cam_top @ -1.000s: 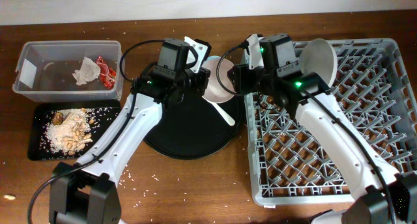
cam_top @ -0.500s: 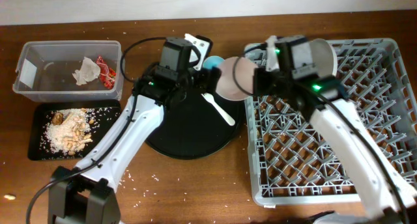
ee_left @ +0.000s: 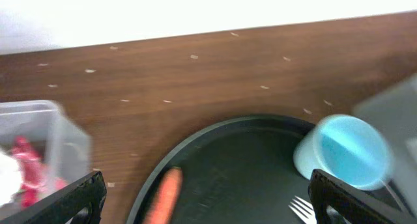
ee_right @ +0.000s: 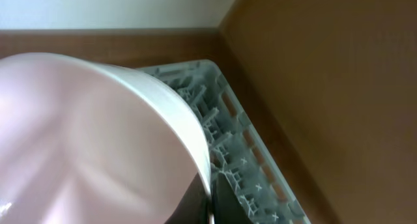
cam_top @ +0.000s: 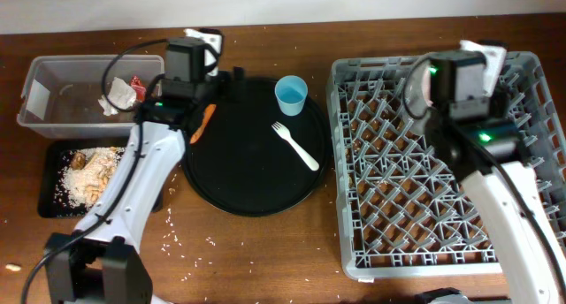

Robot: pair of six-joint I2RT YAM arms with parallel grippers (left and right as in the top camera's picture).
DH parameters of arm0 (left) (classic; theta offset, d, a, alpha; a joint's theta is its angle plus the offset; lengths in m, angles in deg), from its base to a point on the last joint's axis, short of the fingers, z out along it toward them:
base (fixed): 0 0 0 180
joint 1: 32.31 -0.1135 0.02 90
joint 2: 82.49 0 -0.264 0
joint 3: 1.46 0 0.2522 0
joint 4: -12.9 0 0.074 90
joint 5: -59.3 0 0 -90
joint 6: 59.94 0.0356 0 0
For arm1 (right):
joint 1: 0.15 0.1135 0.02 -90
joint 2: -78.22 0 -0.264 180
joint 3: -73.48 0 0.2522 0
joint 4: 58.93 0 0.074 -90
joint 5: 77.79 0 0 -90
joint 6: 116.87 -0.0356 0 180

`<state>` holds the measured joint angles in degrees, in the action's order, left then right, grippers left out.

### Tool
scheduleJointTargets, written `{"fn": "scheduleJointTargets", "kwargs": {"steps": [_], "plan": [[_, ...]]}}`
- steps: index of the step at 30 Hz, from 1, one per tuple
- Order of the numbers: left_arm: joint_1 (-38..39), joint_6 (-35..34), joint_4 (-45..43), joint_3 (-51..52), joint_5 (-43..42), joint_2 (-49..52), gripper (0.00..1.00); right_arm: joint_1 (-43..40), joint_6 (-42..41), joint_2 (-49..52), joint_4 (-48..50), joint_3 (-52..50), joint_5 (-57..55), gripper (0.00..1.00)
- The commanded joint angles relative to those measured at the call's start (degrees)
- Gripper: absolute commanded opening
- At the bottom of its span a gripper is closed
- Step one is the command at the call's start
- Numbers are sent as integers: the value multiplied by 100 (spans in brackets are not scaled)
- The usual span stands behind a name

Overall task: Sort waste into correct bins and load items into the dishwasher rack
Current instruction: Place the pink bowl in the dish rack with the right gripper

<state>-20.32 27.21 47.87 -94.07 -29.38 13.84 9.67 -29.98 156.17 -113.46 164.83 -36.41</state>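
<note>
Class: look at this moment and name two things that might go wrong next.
1. The bowl hangs near the dishwasher rack's outer corner; released there, it may rest badly on the pegs or slip over the wall.
2. The carrot lies at the round black tray's rim; the open left gripper may push it off onto the table.

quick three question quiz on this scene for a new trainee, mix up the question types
1. True or false: the orange carrot lies inside the clear plastic rectangular tub.
2. Which sits on the large round black tray? A) small light blue cup B) crumpled white napkin C) red snack wrapper
3. Fill in: the left gripper is ___ and empty.
Key: 1 false, it lies at the round tray's left edge; 2 A; 3 open.
</note>
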Motion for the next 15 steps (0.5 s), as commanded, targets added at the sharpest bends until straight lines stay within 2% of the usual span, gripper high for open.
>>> {"fn": "scheduleJointTargets", "kwargs": {"steps": [1,4,6,9,15], "plan": [[-356,68,33,22,127,17,99,595,1915,669,1202,87,-1252,4],[-391,70,120,22,127,17,99,1045,3873,1650,2564,87,-1947,4],[-391,70,175,22,127,17,99,1165,4483,2188,2820,87,-2111,4],[-391,70,247,22,129,17,99,1207,4599,2752,2815,87,-2256,4],[-391,70,313,22,127,17,99,1051,4594,2887,2817,85,-1886,4]]}}
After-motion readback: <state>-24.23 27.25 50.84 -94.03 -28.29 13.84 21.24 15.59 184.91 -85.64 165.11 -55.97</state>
